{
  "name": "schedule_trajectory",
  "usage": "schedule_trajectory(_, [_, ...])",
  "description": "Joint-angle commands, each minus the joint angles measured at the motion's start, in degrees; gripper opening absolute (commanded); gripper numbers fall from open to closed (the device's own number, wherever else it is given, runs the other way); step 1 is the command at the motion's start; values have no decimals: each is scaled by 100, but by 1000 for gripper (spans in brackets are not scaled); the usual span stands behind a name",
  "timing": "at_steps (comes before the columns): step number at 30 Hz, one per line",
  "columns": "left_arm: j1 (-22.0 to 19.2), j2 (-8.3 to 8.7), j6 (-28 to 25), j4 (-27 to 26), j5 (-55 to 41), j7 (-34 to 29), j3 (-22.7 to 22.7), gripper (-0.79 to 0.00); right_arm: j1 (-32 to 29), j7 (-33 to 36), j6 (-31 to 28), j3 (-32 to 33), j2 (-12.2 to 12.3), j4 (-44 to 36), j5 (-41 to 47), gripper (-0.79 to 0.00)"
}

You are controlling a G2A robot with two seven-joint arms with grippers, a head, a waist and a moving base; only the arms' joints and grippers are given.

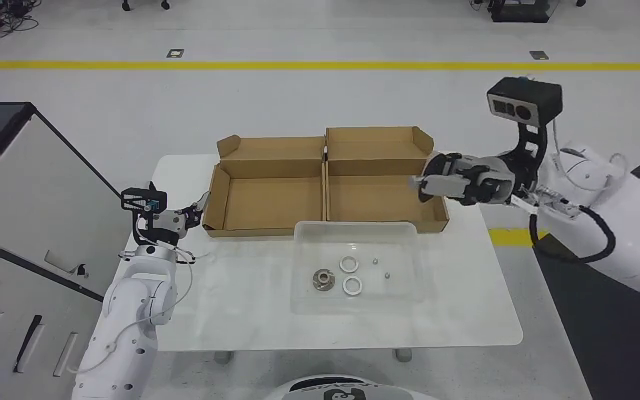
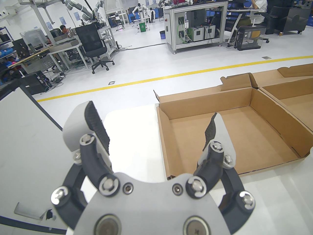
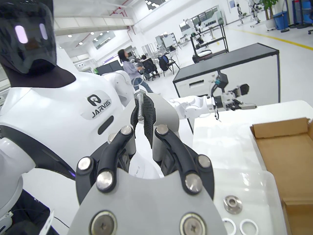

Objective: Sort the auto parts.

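Cardboard: left box (image 1: 268, 200) and right box (image 1: 375, 195), both open, stood side by side and touching at the far side of the table (image 1: 450, 310); a clear tray (image 1: 400, 295) lay just in front of them, mostly before the right box. In the tray: one metal hub (image 1: 322, 279); two white rings (image 1: 351, 264) just beside it, apart from each other; two small bits (image 1: 388, 271) farther right, too small to name. My right pincer (image 3: 143, 110) hung over the right part of the right box, pinching a threaded bolt (image 3: 139, 106); the bolt lay along the pads, its hex end poking past the tips. My left pincer (image 2: 153, 113) was spread wide and held nothing; it sat near the table's left edge, just beside the left box's outer wall.
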Motion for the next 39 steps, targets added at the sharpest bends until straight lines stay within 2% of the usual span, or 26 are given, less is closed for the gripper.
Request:
schedule_trajectory(1, [0,0,0,0,0,0,0,0,-182,0,0,302,-71,-151,154,-785])
schedule_trajectory(6, [0,0,0,0,0,0,0,0,-666,1,0,942,-281,-412,329,-785])
schedule_trajectory(11, [0,0,0,0,0,0,0,0,-981,2,0,1305,-495,-615,220,-785])
schedule_trajectory(26, [0,0,0,0,0,0,0,0,-1012,-64,65,1310,-500,-633,216,-785])
schedule_trajectory(31, [0,0,0,0,0,0,0,0,-1273,-315,241,1287,-597,-860,666,-785])
schedule_trajectory(39, [0,0,0,0,0,0,0,0,-1536,52,427,1244,-791,-896,1836,-785])
